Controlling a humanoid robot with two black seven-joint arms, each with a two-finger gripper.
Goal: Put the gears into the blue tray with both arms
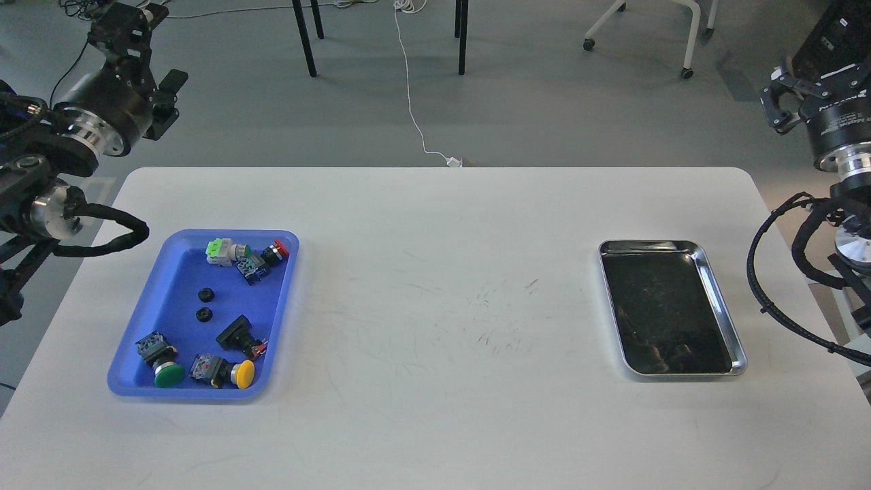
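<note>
Two small black gears [205, 295] [203, 314] lie side by side on the floor of the blue tray [178, 279], near its middle, at the table's left. My left gripper [153, 51] is raised high beyond the table's far left corner, well away from the tray, its fingers spread and empty. At the far right edge of the view my right gripper [810, 76] is also lifted, open with nothing in it, beyond the table's right corner.
Several push-button switches with green [168, 374], yellow [244, 373] and red [278, 250] caps lie in the blue tray around the gears. A shiny silver tray [720, 299] with a dark bottom sits at the table's right. Chair legs and cables are on the floor behind.
</note>
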